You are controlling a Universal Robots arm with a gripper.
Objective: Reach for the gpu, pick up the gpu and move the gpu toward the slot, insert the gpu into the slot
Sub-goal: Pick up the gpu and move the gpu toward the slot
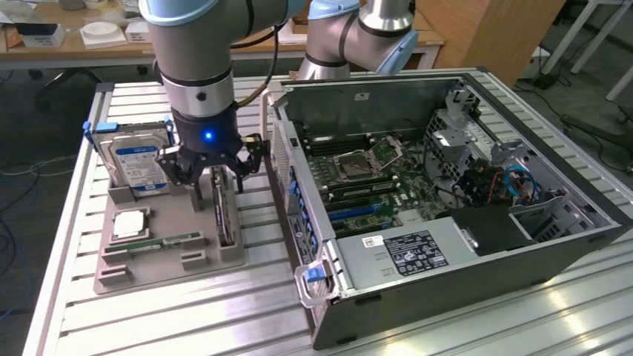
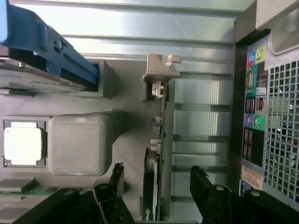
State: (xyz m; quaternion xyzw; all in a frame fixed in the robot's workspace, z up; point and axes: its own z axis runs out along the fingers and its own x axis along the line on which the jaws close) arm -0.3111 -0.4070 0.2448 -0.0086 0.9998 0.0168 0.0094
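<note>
Two fingers spread wide and clasping nothing: so my gripper (image 1: 212,178) hangs in the exterior view, lowered over the gpu (image 1: 225,219). The card stands on its long edge in a grey holder tray (image 1: 158,265), and its near part reaches out from between my jaws toward the camera. Just beside my jaws, on the exterior view's left, the hard drive (image 1: 138,162) with its blue label stands upright in the same tray. Nearer the camera lie the processor (image 1: 130,222) and the green memory stick (image 1: 164,242), both flat and apart from me. On my other side, clear of my jaws, the computer case (image 1: 554,245) lies open on the slatted metal table (image 1: 198,319), its motherboard (image 1: 381,174) showing.

From the wrist view, the gpu (image 2: 158,140) runs edge-on straight away from me, down the middle of my gripper (image 2: 159,179). One of my fingers (image 2: 116,176) stands on each side of the card with a gap between it and the board, so I straddle the card without touching it. Its pale metal bracket (image 2: 161,70) is the end farthest from my fingertips. Beyond one finger sit the processor (image 2: 23,142) and the hard drive (image 2: 42,46) in its blue carrier. Beyond the other, across bare table slats, is the ported back panel of the computer case (image 2: 254,116).
</note>
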